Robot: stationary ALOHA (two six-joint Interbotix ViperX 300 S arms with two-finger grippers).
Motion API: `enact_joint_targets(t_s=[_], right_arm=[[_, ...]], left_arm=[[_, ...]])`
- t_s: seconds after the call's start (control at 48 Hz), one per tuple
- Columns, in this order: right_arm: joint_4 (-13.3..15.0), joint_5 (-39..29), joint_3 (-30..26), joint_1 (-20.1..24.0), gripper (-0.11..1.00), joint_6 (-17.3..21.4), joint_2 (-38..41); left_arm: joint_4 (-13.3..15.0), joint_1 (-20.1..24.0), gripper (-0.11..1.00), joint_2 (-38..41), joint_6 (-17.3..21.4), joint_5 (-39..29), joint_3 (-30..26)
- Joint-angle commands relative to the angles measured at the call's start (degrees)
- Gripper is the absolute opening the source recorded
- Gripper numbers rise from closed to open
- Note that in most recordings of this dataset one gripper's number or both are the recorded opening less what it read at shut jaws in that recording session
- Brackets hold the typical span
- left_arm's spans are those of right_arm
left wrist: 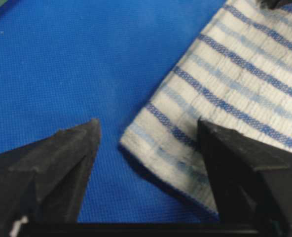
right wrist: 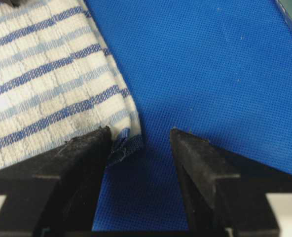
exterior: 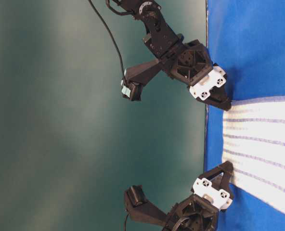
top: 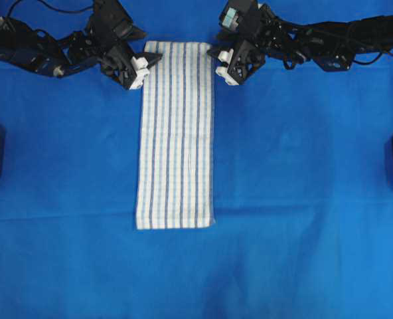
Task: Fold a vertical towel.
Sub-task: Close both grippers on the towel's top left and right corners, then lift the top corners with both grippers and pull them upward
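Here, the narrow white woven towel with light- and dark-blue lengthwise stripes [top: 176, 136] is lying flat on the blue cloth-covered surface [top: 303, 173]. At its far end, the left gripper [top: 145, 64] is straddling one corner, jaws spread, and the right gripper [top: 219, 62] is standing open-jawed at the other corner, gripping nothing.

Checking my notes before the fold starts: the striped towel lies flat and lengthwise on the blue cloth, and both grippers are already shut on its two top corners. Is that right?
Not quite. The towel does lie flat and lengthwise on the blue cloth, but the left gripper and right gripper stand open at its two top corners, not shut on them. Both wrist views show the jaws apart.
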State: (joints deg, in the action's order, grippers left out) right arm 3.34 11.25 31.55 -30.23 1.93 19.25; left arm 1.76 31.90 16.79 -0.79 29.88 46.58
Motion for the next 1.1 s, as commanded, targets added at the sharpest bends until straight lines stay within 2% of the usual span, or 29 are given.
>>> enact_joint_targets(t_s=[0.0,0.083,0.208,0.313,0.75,0.938,1.084], right_arm=[[0.09,0.18,-1.14,-0.18,0.55,-0.09,-0.09],[0.62,0.00,-1.41,-0.18,0.46,-0.26,0.62],[2.37,-0.09,-1.41,0.00,0.14,-0.26,0.62],[3.16,0.00,-1.41,0.09,0.12,-0.26,0.62],[3.25,-0.09,-0.88,-0.44,0.12,-0.18,-0.70],[3.34,-0.18,-0.09,-2.11,0.12,-0.18,-3.69],[3.96,-0.09,-0.44,-3.69,0.12,-0.26,-5.27]], left_arm=[[0.09,0.26,0.71,-0.44,0.09,0.35,-0.79],[0.00,0.18,0.60,-0.26,0.35,0.44,-0.79],[0.00,-0.18,0.27,-0.09,0.97,0.44,-0.79],[0.00,-0.62,0.05,0.09,1.05,0.26,-0.79],[0.00,-0.26,0.05,-1.67,1.41,0.18,-0.97],[0.00,1.49,0.05,-4.04,1.76,0.18,-1.93],[0.00,3.08,0.05,-4.48,3.52,0.09,-3.08]])
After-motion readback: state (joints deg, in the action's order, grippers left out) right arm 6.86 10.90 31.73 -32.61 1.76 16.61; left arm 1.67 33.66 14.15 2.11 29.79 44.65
